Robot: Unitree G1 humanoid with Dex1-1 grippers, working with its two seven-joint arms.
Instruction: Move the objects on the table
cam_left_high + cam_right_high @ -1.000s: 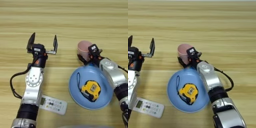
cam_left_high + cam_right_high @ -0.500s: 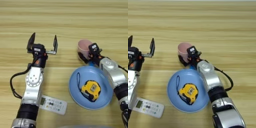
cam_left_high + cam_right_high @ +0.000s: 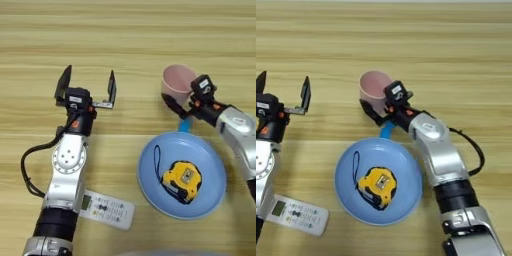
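Note:
The pink paper cup (image 3: 177,82) is right of centre, with my right gripper (image 3: 182,104) closed around its body. One black finger (image 3: 172,106) lies along the cup's lower left side and the other is hidden. The yellow-black tape measure (image 3: 182,177) lies in the light-blue plate (image 3: 150,185), its strap looped to the left. The white remote control (image 3: 109,211) lies near the front left, partly under my left forearm. My left gripper (image 3: 87,85) is held open over bare wood at left centre, with nothing between its fingers.
The plate sits just in front of the cup and right gripper. A black cable (image 3: 30,170) loops out to the left of my left arm. The table (image 3: 130,35) shows bare wood across its far half.
My right gripper has moved up, and the pink cup has gone with it. The left arm, plate, tape measure and remote are unchanged.

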